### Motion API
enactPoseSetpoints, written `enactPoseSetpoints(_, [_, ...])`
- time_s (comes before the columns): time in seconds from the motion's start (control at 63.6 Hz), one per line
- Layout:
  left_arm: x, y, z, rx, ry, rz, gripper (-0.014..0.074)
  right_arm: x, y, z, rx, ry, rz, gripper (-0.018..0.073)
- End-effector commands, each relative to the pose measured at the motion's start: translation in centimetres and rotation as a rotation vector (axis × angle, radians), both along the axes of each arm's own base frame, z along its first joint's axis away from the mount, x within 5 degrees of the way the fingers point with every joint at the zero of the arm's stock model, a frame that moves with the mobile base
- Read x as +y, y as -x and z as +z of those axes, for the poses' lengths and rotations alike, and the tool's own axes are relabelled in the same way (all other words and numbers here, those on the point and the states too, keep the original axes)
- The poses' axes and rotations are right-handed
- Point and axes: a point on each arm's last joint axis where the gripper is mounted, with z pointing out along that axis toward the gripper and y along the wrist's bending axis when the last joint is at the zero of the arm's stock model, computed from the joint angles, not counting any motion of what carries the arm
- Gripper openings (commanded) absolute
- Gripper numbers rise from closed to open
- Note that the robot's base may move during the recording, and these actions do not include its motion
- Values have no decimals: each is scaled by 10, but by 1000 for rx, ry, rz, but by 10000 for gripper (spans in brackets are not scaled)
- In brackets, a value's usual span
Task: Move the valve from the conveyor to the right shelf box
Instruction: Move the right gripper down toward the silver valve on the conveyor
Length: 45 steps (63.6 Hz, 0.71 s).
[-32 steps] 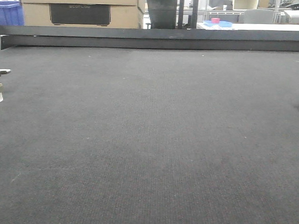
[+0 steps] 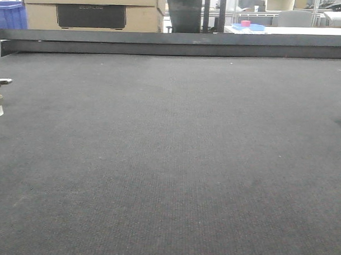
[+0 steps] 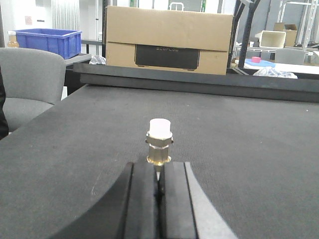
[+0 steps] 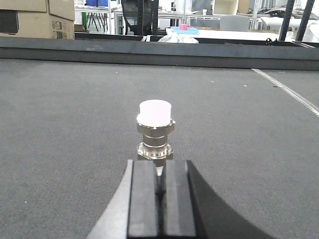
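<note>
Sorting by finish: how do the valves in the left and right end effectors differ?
The left valve has a brass-coloured body; the right valve is silver. In the front view the left valve shows body and handle, the right valve only a tip. Both carry a white cap; the left end effector and right end effector are shut on them.

Left gripper [image 3: 158,169], right gripper [image 4: 160,167]: black matte slab jaws, curved outer flanks.
</note>
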Motion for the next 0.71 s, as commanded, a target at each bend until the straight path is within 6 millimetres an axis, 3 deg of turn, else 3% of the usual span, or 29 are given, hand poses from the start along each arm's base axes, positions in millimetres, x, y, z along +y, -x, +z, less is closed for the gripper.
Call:
enactPoseSetpoints(0.0, [0, 1, 5, -51, 2, 2, -111, -1, 0, 4, -46, -5, -7, -163])
enactPoseSetpoints(0.299, [0, 1, 7, -74, 2, 2, -111, -2, 1, 14, -155, -5, -20, -163])
enactPoseSetpoints(0.487, [0, 4, 18, -200, -8, 4, -111, -3, 2, 23, -238, -4, -30, -163])
enactPoseSetpoints(0.535, [0, 5, 25, -211, -8, 4, -111, -2, 5, 35, -252, -4, -26, -163])
enactPoseSetpoints(0.692, [-1, 16, 72, -208, -11, 1, -111, 0, 23, 89, -281, -1, -2, -155])
